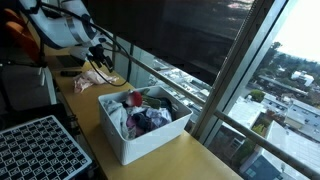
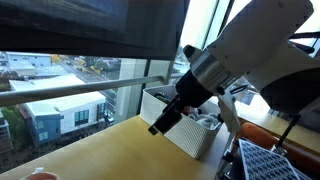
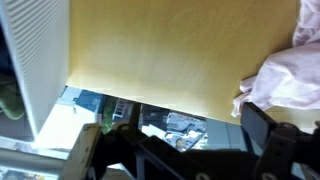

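- One arm, exterior view: gripper (image 1: 100, 52) hangs at upper left, just above a crumpled pink cloth (image 1: 95, 77) lying loose on the wooden table (image 1: 200, 160). A white bin (image 1: 150, 140) of clothes sits centre frame, apart from it.
- Exterior view: gripper (image 2: 163, 124) angles down at centre frame, before the bin (image 2: 190, 140). Jaw gap unreadable here.
- Wrist view: fingers (image 3: 268, 135) are spread wide along the bottom edge, nothing between them. The cloth (image 3: 290, 75) lies at the right edge, outside the spread.

A box (image 1: 150, 138) of clothes (image 1: 140, 115) stands on the table (image 1: 192, 157) near its window-side edge. A cloth (image 1: 95, 78) lies on the table farther along that edge, apart from the box. A patterned board (image 1: 40, 150) sits beyond the opposite edge.
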{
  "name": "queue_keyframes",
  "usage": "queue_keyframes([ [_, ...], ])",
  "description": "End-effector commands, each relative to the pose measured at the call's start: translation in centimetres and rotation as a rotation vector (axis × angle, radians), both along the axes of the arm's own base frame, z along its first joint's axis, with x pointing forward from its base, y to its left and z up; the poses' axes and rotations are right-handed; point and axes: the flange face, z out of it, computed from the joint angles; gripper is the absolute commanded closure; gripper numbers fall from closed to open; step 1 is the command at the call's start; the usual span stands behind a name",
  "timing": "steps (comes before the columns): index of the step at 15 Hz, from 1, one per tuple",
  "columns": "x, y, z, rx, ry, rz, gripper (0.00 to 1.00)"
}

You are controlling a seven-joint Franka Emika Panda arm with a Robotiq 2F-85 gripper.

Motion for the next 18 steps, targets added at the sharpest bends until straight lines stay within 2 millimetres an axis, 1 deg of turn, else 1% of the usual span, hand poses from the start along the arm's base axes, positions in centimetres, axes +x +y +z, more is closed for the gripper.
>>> queue_keyframes([
  [1,1.4,4.6,-4.3,0.134,0.045,0.088,0.00],
  [2,1.4,6.5,-5.9,0.174,0.068,0.113,0.00],
  [6,1.1,13.1,-10.8,0.247,0.170,0.187,0.00],
  [8,0.8,15.7,-13.0,0.257,0.216,0.227,0.00],
  [10,1.4,17.3,-14.7,0.273,0.260,0.243,0.00],
  [12,2.1,18.4,-15.5,0.275,0.291,0.261,0.00],
  [13,2.5,18.6,-16.0,0.268,0.300,0.266,0.25],
  [14,3.0,18.6,-16.3,0.259,0.308,0.273,0.26],
  [15,3.4,18.7,-16.5,0.252,0.315,0.276,0.32],
  [16,3.9,18.5,-16.5,0.244,0.320,0.277,0.42],
  [18,5.2,17.7,-16.1,0.231,0.322,0.271,0.58],
])
